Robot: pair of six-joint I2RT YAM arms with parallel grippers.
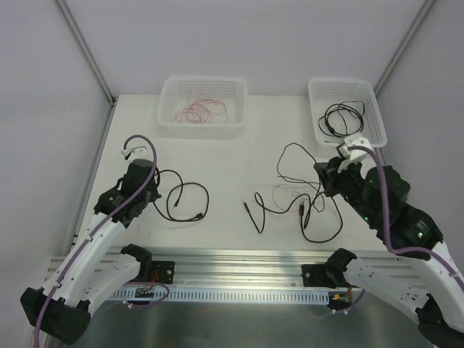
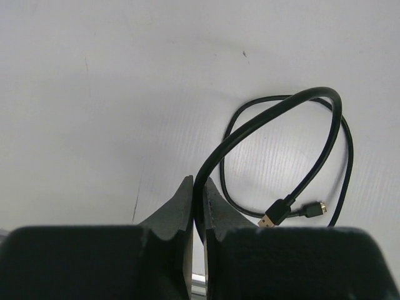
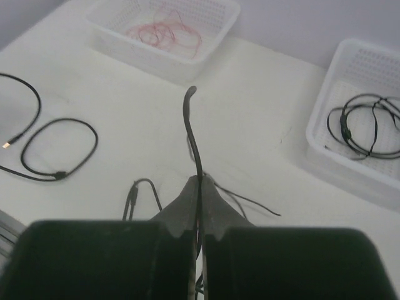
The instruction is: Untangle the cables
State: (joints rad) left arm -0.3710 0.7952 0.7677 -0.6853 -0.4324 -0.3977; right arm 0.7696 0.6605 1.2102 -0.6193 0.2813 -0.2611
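My left gripper is shut on a black USB cable that lies in a loose loop on the table left of centre. In the left wrist view the cable runs out from between the fingers, with its gold plug near them. My right gripper is shut on a thin black cable that rises from a tangle of black and fine red-pink wires at centre right. The tangle's plug end rests on the table.
A white basket at the back left holds red wires. A white basket at the back right holds a coiled black cable. A metal rail runs along the near edge. Walls close in on both sides.
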